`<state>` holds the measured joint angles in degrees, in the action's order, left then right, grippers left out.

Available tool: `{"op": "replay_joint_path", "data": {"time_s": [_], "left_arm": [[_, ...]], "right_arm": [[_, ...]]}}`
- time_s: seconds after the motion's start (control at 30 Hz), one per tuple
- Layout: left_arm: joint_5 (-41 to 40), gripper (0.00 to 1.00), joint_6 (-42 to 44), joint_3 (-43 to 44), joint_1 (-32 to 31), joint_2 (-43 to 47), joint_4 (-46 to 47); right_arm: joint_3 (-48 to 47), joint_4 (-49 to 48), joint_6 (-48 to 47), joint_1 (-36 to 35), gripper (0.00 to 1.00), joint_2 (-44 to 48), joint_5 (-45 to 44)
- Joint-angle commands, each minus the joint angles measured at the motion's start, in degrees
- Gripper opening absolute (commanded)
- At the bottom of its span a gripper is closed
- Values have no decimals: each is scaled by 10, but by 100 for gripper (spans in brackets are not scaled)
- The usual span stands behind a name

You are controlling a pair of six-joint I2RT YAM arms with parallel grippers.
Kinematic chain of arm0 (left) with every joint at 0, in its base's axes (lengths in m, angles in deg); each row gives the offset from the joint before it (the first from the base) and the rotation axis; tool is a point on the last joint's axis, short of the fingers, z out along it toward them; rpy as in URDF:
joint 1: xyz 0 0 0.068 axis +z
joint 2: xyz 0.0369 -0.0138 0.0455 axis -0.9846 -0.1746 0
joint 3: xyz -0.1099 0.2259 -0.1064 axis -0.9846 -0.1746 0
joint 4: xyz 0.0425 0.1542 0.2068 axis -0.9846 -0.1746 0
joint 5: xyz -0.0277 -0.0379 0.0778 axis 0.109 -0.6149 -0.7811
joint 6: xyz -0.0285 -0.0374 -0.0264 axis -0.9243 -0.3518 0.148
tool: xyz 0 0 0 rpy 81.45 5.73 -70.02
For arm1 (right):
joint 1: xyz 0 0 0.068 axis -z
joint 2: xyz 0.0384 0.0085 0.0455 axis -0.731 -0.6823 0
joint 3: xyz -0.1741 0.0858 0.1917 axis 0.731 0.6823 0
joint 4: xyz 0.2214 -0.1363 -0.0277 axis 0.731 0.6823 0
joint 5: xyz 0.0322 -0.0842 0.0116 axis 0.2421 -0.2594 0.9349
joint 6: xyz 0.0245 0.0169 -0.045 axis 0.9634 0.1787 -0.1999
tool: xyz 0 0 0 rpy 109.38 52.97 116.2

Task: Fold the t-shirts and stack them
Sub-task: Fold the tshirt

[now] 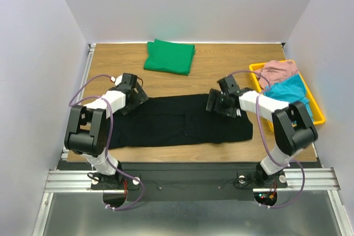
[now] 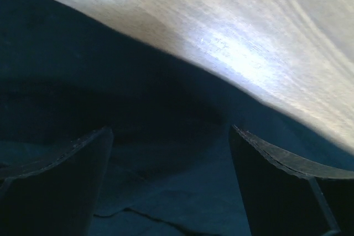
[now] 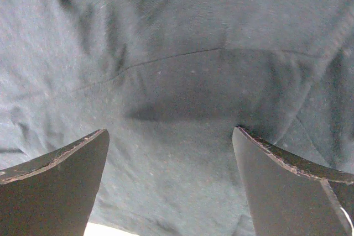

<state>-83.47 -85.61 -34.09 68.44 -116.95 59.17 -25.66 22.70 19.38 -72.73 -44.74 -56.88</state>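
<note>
Lying across the middle of the table (image 1: 221, 64), the black shirt (image 1: 182, 122) is folded into a long strip, and the green shirt (image 1: 169, 57) sits folded near the far edge. That makes two shirts on the wood. One yellow bin (image 1: 318, 111) stands at the right edge, holding two loose cloths, a pink one (image 1: 279, 71) and a teal one (image 1: 293, 89). The left gripper (image 1: 139, 98) is over the strip's far left corner and the right gripper (image 1: 213, 103) is over its far right part. Both have their jaws spread wide and grasp nothing. Each wrist view shows black cloth lying between the two fingers, and the left one also shows the shirt's edge with bare wood beyond it. A band of bare wood separates the two shirts. The strip's right end stops short of the bin, and its near edge runs close to the table's near edge.
</note>
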Motion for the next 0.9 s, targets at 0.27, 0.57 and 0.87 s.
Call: {"op": "replay_joint_path", "data": {"time_s": [0.27,0.57,0.87], "left_arm": [[46,98,-72,-193,-88,131,21],[137,98,-96,-230,-195,185,55],[147,98,-55,-199,-224,266,-20]], "right_arm": [[-305,-21,-274,143,100,-333,133],[-548,65,-392,182,100,-490,103],[-684,93,-432,197,100,-513,69]]}}
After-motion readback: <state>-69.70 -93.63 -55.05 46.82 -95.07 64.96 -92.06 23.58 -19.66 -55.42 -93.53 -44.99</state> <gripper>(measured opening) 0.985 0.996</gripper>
